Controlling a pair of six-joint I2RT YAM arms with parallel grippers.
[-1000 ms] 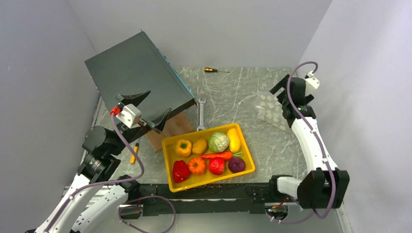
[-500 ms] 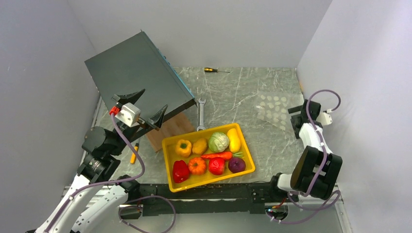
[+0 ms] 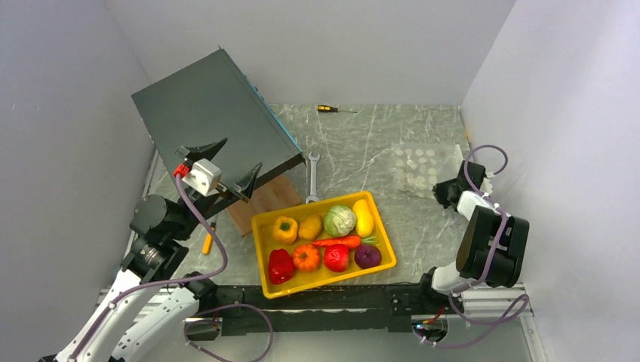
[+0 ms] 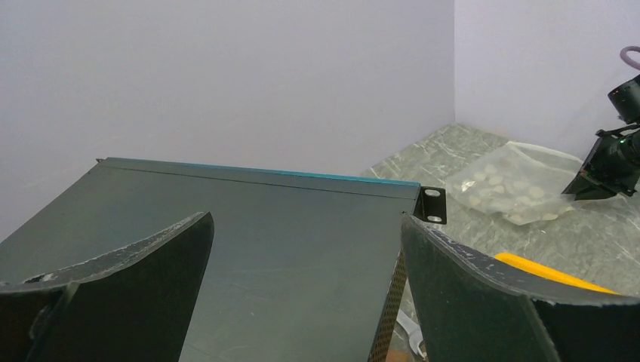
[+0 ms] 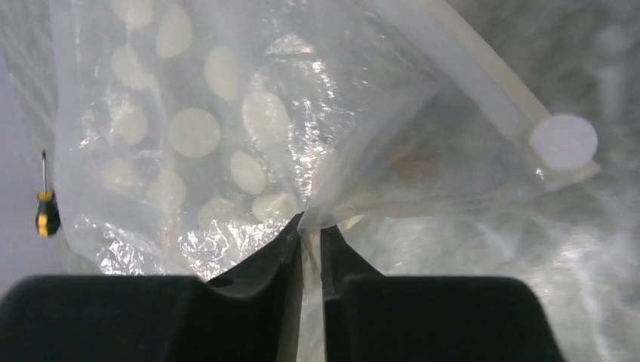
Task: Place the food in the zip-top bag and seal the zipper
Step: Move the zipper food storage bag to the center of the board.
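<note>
The food point(image 3: 340, 220), glossy toy vegetables and fruits in red, orange, yellow, green and purple, lies in a yellow tray point(image 3: 332, 277) at the table's near middle. The zip-top bag point(image 3: 423, 166) point(image 5: 226, 136), clear with white dots, lies at the right. My right gripper point(image 3: 444, 192) point(image 5: 311, 226) is shut on a bunched fold of the bag's near edge. The zipper point(image 5: 483, 83), a white strip, runs past it on the upper right. My left gripper point(image 3: 243, 154) point(image 4: 306, 219) hangs open and holds nothing, above a dark box, far from the bag point(image 4: 502, 188).
A dark metal box point(image 3: 211, 113) point(image 4: 264, 226) leans on a wooden block point(image 3: 268, 197) at the left. A wrench point(image 3: 312, 177) lies beside the tray. One screwdriver point(image 3: 336, 109) point(image 5: 47, 211) lies by the back wall, and an orange-handled tool point(image 3: 207, 240) lies at the left.
My right arm came down to the bag's near right corner and its jaws closed on the plastic, which now stands bunched up. The left arm stayed still.
</note>
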